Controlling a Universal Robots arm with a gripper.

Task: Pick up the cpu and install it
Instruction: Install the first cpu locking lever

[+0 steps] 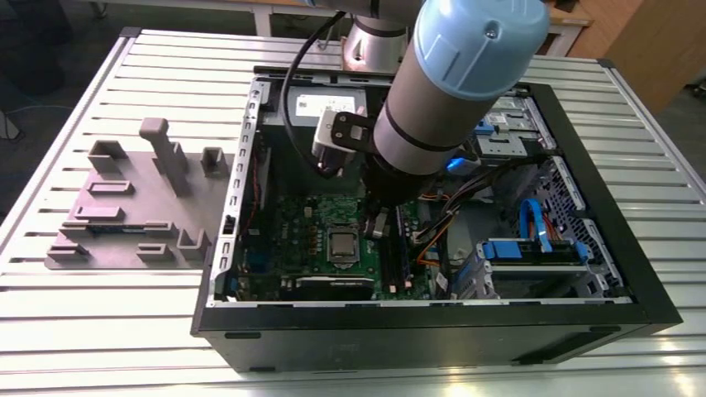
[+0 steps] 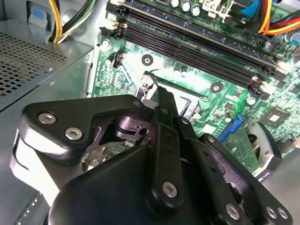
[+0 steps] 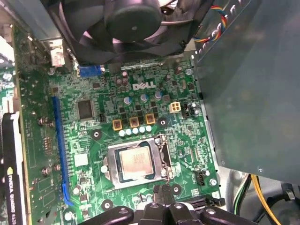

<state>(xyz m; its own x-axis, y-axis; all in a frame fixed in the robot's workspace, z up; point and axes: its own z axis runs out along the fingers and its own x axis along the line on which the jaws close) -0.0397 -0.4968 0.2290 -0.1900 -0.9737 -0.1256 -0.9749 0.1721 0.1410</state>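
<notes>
The cpu (image 3: 137, 162) sat flat in its socket on the green motherboard (image 3: 108, 136), shiny top facing up; in the exterior view it showed as a small silver square (image 1: 343, 245) near the middle of the board, inside the open computer case (image 1: 441, 335). The gripper (image 3: 161, 199) hung just beside the socket, above the board, holding nothing visible. Its fingers were closed. In the second wrist view the black finger linkage (image 2: 166, 154) lay over the board next to the memory slots (image 2: 197, 44). The grey fixture tray (image 1: 132, 207) stood on the slatted worktop (image 1: 99, 322), near the edge at the exterior view's left.
</notes>
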